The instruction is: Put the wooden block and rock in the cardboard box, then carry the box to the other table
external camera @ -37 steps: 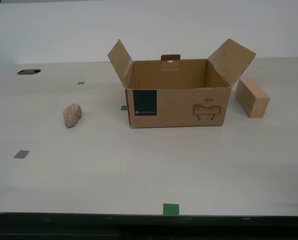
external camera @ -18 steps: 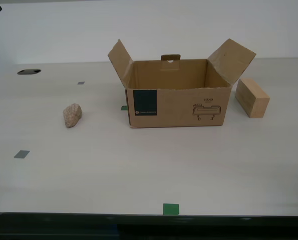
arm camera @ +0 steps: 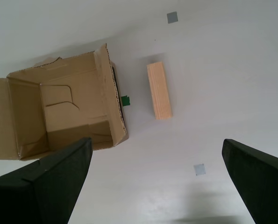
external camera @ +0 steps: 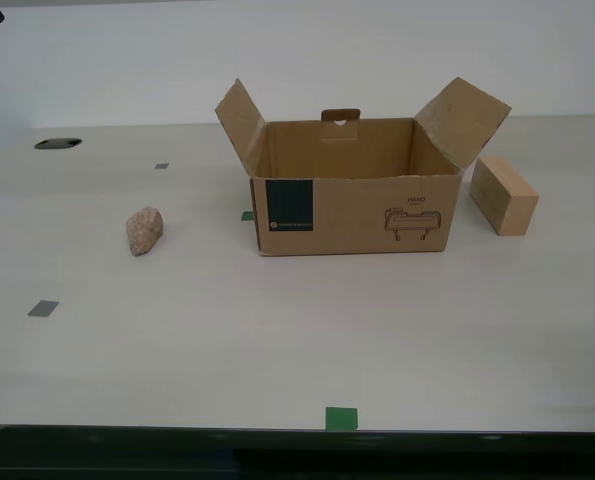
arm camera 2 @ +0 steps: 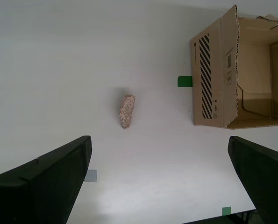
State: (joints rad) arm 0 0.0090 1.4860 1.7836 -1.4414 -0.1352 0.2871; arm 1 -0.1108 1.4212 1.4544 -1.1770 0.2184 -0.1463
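The cardboard box (external camera: 352,205) stands open in the middle of the table, flaps up, nothing showing inside it. In the exterior view the rock (external camera: 144,230) lies to its left and the wooden block (external camera: 503,195) to its right, both on the tabletop. My second gripper (arm camera 2: 160,182) hangs high above the table, open, looking down on the rock (arm camera 2: 127,111) and the box (arm camera 2: 213,74). My first gripper (arm camera: 157,182) is open too, high over the wooden block (arm camera: 159,90) and the box (arm camera: 64,112). The other table is out of view.
The pale tabletop (external camera: 277,340) carries green tape marks (external camera: 341,418) and grey tape marks (external camera: 43,308). A dark oval hole (external camera: 58,143) sits at the exterior view's far left. The table's front edge runs along that view's bottom.
A dark tip of an arm has edged slightly further into the exterior view's top left corner. The box, rock and block have not moved.
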